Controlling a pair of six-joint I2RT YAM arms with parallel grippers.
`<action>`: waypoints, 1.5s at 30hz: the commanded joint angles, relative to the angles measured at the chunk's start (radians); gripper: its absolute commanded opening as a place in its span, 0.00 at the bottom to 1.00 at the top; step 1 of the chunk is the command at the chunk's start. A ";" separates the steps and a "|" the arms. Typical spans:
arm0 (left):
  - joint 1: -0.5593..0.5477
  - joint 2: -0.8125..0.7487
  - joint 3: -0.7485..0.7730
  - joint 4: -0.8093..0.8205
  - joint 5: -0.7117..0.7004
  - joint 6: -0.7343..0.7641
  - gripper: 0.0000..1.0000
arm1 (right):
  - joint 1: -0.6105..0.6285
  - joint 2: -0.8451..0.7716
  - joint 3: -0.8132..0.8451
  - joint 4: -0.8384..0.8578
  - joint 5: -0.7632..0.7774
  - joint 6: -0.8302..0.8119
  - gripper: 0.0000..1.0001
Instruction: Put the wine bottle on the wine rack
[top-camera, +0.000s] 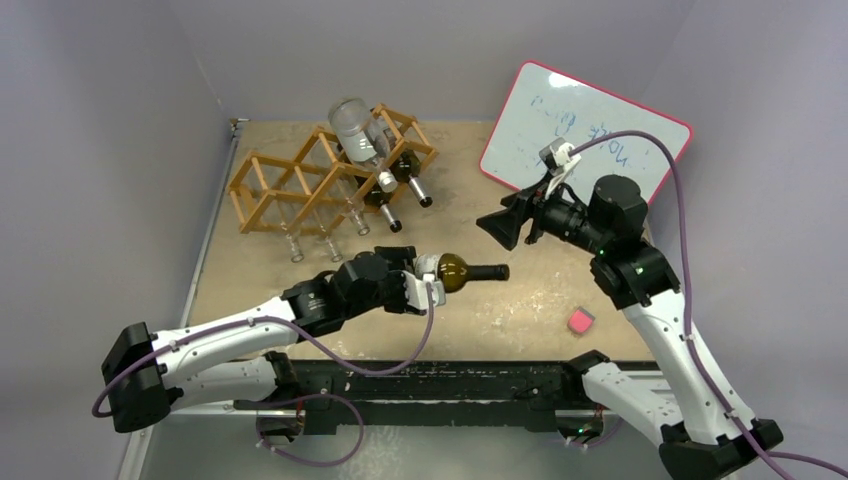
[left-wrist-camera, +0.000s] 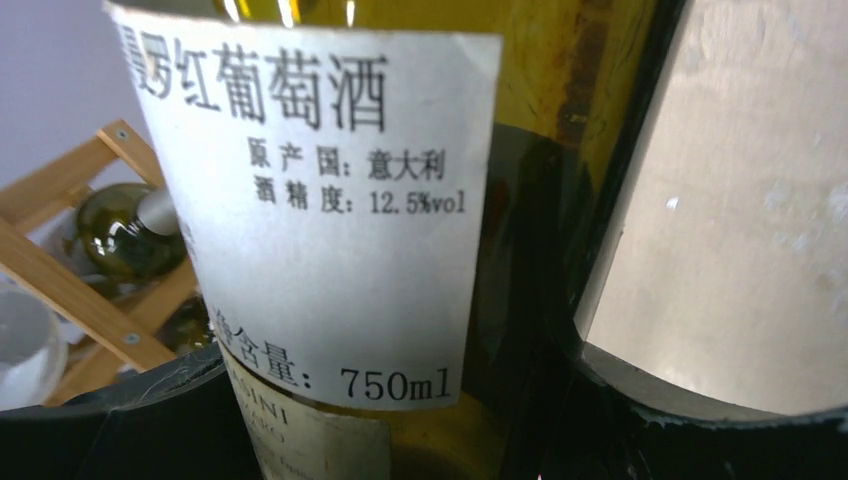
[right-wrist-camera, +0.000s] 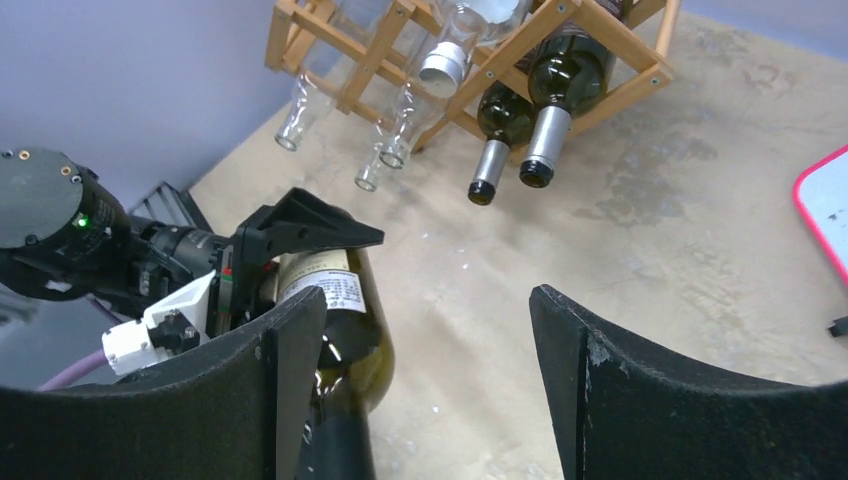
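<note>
Slippage looks possible: left gripper clamps the dark green glass wine bottle around its body; right gripper gapes apart, empty.

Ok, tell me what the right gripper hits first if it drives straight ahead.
The right gripper would likely meet the dark bottle necks jutting from the wine rack; depth is unclear.

Dark green wine bottle, white label; orange-brown wine rack; pink-edged whiteboard

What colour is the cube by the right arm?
The cube is pink; top view shows it.
</note>
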 joint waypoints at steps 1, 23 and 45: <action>-0.034 -0.053 0.022 0.043 -0.116 0.240 0.00 | -0.003 0.032 0.115 -0.176 -0.078 -0.232 0.77; 0.007 -0.084 0.163 0.041 -0.330 0.653 0.00 | 0.231 0.126 0.088 -0.300 0.045 -0.338 0.76; 0.007 -0.180 0.065 0.076 -0.248 0.696 0.00 | 0.410 0.264 0.081 -0.312 -0.016 -0.325 0.69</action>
